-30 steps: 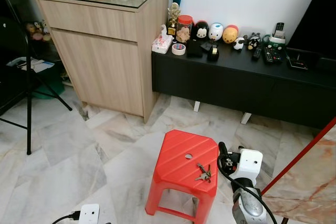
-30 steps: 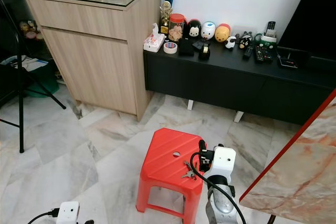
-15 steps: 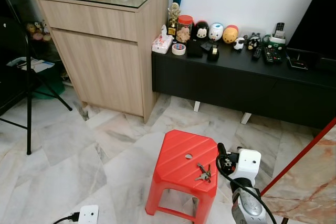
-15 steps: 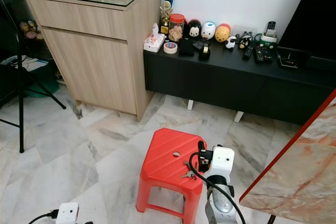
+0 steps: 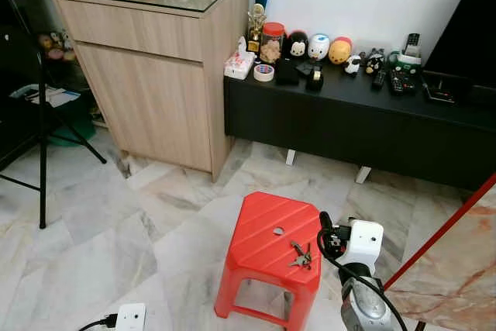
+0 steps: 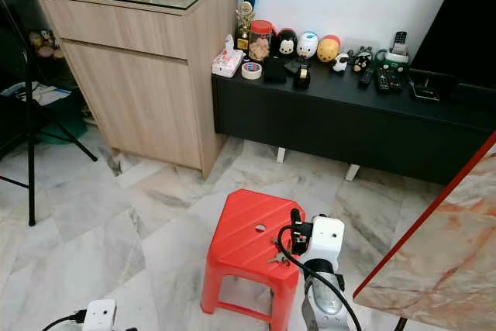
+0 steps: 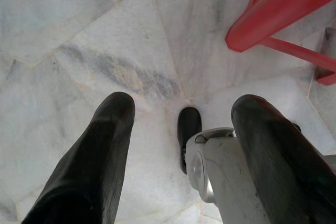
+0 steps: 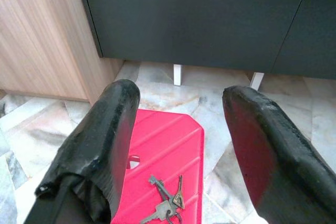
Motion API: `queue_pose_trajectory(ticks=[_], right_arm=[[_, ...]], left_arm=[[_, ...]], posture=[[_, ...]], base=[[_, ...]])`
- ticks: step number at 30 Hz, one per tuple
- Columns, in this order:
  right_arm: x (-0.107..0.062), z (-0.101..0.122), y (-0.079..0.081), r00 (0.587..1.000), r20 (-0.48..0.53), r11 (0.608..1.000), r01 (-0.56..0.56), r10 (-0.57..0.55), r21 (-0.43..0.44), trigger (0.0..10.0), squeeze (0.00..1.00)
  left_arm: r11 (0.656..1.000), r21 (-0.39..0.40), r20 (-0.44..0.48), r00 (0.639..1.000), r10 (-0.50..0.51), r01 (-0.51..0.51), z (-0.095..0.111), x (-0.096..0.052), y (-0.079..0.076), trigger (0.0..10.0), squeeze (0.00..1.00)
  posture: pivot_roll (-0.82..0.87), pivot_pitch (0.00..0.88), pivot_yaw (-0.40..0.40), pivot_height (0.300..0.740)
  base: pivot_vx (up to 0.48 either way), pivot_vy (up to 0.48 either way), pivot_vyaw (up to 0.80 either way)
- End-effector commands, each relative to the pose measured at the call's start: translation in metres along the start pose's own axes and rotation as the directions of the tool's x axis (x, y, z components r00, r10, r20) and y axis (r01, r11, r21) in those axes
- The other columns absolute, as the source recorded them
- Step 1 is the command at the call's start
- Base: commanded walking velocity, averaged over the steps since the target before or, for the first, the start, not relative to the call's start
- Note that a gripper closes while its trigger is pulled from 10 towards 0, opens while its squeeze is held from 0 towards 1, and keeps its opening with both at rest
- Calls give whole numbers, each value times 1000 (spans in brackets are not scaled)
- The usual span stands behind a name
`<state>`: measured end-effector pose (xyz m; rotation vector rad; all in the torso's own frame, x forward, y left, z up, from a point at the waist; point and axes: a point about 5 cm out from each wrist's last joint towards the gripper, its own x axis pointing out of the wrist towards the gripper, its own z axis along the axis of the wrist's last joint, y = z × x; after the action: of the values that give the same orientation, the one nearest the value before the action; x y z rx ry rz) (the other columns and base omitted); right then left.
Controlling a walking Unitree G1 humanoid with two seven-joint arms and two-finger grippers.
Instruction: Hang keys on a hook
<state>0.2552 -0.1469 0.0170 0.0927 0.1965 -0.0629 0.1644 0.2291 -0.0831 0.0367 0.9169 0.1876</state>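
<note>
- Left eye view: the bunch of keys (image 5: 301, 254) lies loose at the lower middle of the frame, near the right edge of the red plastic stool (image 5: 263, 232). The right gripper (image 5: 324, 226) sits just beside that edge.
- Right wrist view: the right gripper's fingers (image 8: 105, 145) are spread wide and empty, the keys low between them. Best to come down over the key ring and close there.
- Left wrist view: the left gripper (image 7: 181, 124) is wide open and empty over marble floor (image 7: 63, 35), idle.
</note>
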Motion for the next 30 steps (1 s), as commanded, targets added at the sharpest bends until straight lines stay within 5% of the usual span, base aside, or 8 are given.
queue_pose_trajectory(ticks=[1,13,30], right_arm=[[2,3,-1,1000,5,1000,-2,2,-4,10000,0],[2,3,2,1000,1,1000,-13,13,-1,10000,0],[2,2,3,1000,-7,1000,-24,24,2,10000,0]], left_arm=[[1000,1,-21,1000,2,-2,-6,-1,1,10000,0],[1000,0,-19,1000,1,-1,-6,-1,2,10000,0],[1000,6,-7,1000,-4,4,-3,0,-1,10000,0]], posture=[[57,0,-82,740],[57,0,-83,740],[56,0,-80,740]], base=[[0,0,0],[0,0,0],[275,0,0]])
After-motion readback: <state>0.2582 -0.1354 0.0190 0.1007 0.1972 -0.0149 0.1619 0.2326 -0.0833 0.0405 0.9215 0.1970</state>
